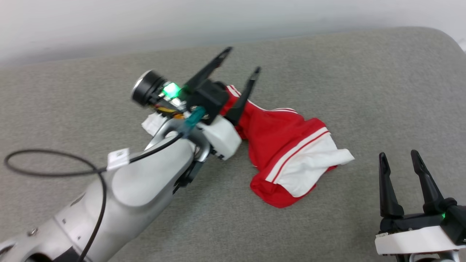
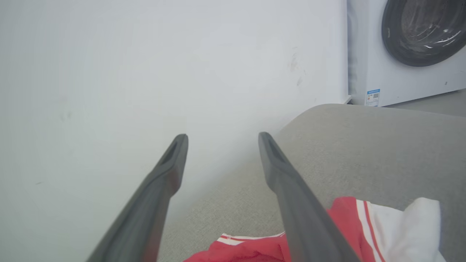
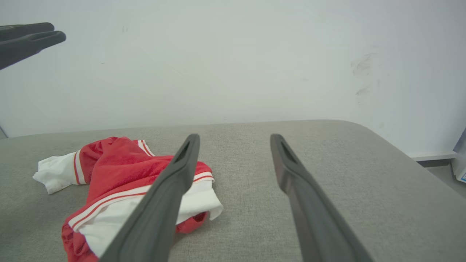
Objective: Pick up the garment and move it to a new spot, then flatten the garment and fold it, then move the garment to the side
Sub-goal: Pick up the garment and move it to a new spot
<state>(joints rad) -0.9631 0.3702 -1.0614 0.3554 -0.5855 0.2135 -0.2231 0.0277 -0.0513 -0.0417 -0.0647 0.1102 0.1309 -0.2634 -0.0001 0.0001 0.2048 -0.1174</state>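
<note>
Lying crumpled, garment [image 1: 287, 145] — grey cushion [image 1: 382, 91] stretching rightward, rounded corner beyond

Red garment [image 1: 276, 134], white sleeves, red-and-white striped seams, centre frame; mottled grey surface [image 1: 364, 91] around; pale white wall [image 1: 145, 22] along top edge.

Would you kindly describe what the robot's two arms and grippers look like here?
The left arm is a rounded silver-white shell with a black cable looping alongside it, bearing a small white tag. The left gripper has two long, tapered dark fingers, a black base and a green light. The right gripper matches, on a white housing.
</note>
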